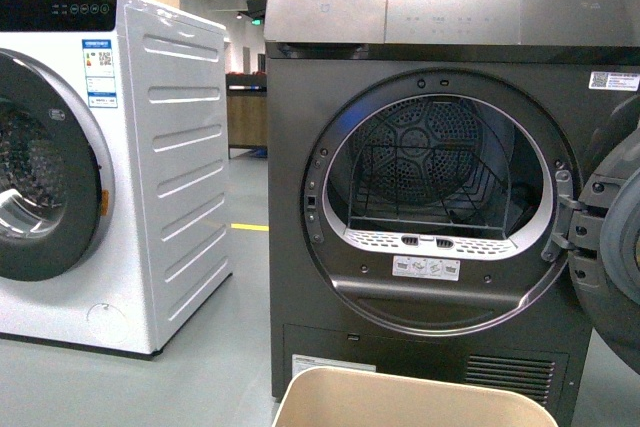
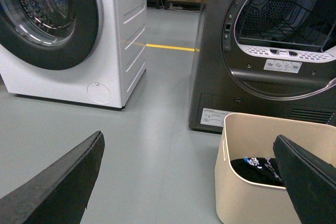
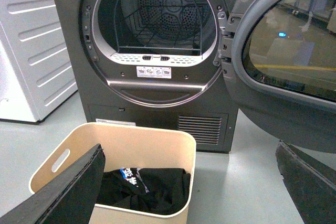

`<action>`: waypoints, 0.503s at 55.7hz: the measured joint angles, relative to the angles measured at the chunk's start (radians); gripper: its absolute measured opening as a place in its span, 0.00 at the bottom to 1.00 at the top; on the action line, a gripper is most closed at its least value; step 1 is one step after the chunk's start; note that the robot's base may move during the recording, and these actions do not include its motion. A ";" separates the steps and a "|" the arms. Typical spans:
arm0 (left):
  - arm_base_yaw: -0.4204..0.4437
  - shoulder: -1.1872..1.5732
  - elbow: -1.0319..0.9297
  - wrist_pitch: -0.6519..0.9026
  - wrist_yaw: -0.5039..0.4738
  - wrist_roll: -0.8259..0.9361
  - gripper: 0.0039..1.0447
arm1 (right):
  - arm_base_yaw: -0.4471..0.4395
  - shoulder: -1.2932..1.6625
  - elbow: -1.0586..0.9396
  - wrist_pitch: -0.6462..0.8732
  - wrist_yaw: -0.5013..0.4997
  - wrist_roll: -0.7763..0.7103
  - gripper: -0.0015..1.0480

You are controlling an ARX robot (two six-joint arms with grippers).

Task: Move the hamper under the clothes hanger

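Note:
The beige hamper stands on the grey floor right in front of the dark grey dryer, only its rim showing in the front view. In the left wrist view the hamper lies under one finger of my open left gripper. In the right wrist view the hamper shows a cut-out handle slot and holds a black garment. My right gripper is open above the hamper's edge and the floor beside it. Neither gripper touches the hamper. The clothes hanger is out of view.
The dark grey dryer has its round door swung open to the right. A white washing machine stands to the left, with a strip of grey floor between them. A yellow line crosses the floor behind.

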 joint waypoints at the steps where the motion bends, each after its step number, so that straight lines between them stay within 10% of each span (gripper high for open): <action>1: 0.000 0.000 0.000 0.000 0.000 0.000 0.94 | 0.000 0.000 0.000 0.000 0.000 0.000 0.92; 12: 0.000 0.000 0.000 0.000 -0.001 0.000 0.94 | 0.000 0.000 0.000 0.000 0.000 0.000 0.92; 16: -0.047 0.234 0.096 -0.084 -0.176 -0.106 0.94 | 0.003 0.026 0.005 0.005 0.050 0.017 0.92; 28: 0.018 1.000 0.478 0.270 -0.058 -0.103 0.94 | -0.156 0.797 0.278 0.513 -0.125 0.058 0.92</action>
